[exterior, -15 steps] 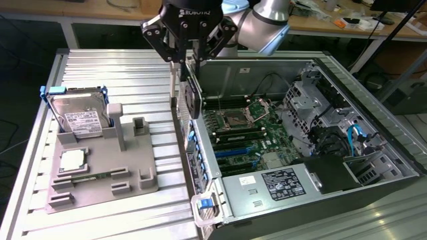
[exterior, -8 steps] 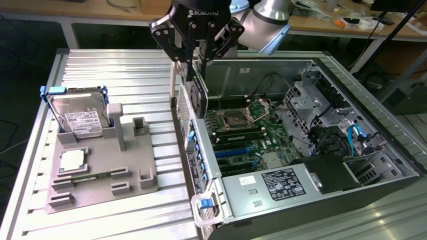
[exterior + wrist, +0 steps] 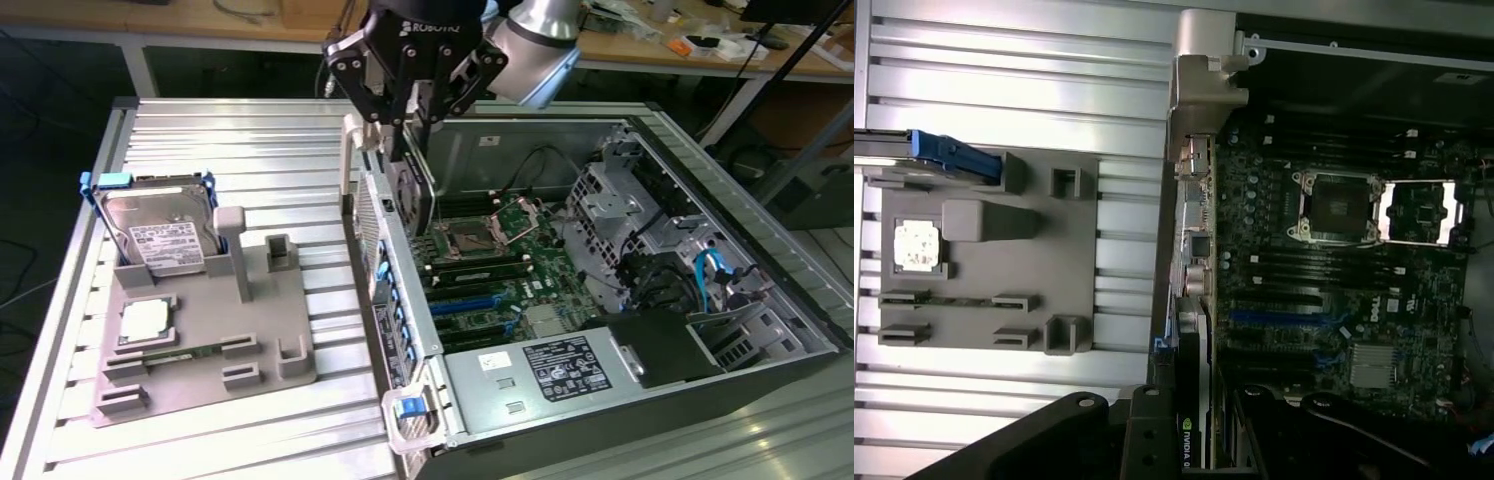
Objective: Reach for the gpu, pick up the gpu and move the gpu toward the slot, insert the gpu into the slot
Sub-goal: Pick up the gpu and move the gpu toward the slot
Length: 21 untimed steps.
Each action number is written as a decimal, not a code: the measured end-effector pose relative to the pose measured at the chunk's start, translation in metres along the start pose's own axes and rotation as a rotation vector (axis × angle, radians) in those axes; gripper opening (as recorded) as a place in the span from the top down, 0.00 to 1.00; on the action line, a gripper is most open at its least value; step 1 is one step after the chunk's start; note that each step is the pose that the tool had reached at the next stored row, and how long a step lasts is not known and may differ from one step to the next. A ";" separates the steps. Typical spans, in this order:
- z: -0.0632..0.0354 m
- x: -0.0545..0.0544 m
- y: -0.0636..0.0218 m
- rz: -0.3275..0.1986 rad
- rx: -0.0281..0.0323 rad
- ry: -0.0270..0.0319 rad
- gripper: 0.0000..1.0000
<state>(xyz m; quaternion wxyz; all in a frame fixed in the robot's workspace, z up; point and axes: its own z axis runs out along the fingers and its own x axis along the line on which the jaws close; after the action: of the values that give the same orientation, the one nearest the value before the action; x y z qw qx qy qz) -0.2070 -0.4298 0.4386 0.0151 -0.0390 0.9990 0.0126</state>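
Note:
My gripper point(image 3: 408, 122) hangs over the rear wall of the open computer case point(image 3: 747, 300), shut on the gpu point(image 3: 412, 195). The gpu is a thin dark card held on edge, its lower end still high above the motherboard by the rear wall. In the wrist view the gpu point(image 3: 1195, 400) runs down between my fingers point(image 3: 1079, 425) and carries a small green logo. The blue expansion slots point(image 3: 470, 300) lie on the motherboard further toward the front of the case; in the wrist view these slots point(image 3: 1284, 318) sit just beside the card's tip.
A grey fixture plate point(image 3: 200, 350) on the ribbed metal table point(image 3: 240, 140) holds a silver hard drive point(image 3: 163, 238) in a blue caddy and a small square processor chip point(image 3: 144, 320). A power supply point(image 3: 561, 365), drive cages and cables point(image 3: 707, 270) crowd the case.

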 end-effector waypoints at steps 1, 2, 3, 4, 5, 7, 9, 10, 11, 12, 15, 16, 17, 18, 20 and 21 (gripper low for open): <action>0.0001 -0.002 -0.0002 0.000 0.0000 0.0003 0.73; 0.0001 -0.004 -0.0004 0.000 0.0000 0.0004 0.73; 0.0002 -0.006 -0.0005 0.001 0.0000 0.0003 0.73; 0.0002 -0.009 -0.0007 0.001 0.0000 0.0003 0.73; 0.0003 -0.011 -0.0009 0.001 0.0000 0.0003 0.73; 0.0005 -0.016 -0.0013 0.002 0.0000 0.0005 0.73; 0.0006 -0.021 -0.0017 0.002 0.0000 0.0009 0.73; 0.0007 -0.024 -0.0020 0.002 0.0001 0.0011 0.73; 0.0008 -0.027 -0.0022 0.003 0.0000 0.0013 0.73; 0.0008 -0.030 -0.0024 0.003 0.0000 0.0015 0.73; 0.0011 -0.038 -0.0031 0.004 0.0000 0.0023 0.73; 0.0011 -0.041 -0.0033 0.004 0.0000 0.0025 0.73; 0.0013 -0.043 -0.0035 0.004 -0.0001 0.0026 0.73; 0.0013 -0.046 -0.0037 0.004 -0.0001 0.0029 0.73; 0.0015 -0.051 -0.0041 0.005 0.0000 0.0033 0.73; 0.0015 -0.054 -0.0043 0.005 -0.0001 0.0034 0.73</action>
<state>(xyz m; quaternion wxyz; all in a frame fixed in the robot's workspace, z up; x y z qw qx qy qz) -0.1528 -0.4299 0.4386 0.0134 -0.0366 0.9992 0.0126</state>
